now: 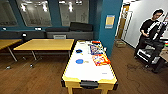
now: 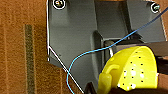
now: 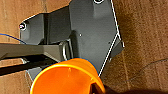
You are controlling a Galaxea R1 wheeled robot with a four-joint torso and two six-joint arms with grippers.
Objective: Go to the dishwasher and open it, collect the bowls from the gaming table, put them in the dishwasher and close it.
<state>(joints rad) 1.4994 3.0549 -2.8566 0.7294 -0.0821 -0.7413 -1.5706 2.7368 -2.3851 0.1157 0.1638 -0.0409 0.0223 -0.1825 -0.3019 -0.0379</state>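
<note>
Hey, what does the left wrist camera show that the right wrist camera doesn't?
The left wrist view alone shows a yellow bowl-like thing with small holes, seen large beside the robot's dark plate, and a thin blue cable looping across it. The right wrist view alone shows an orange bowl, smooth inside, also seen large. Both share the brown wooden floor beneath and the robot's own dark plate with round fittings. Both bowls appear to be held in these views.

Open wood floor (image 1: pixel 37 77) left of gaming table (image 1: pixel 87 71), person (image 1: pixel 150 32) with rig right
</note>
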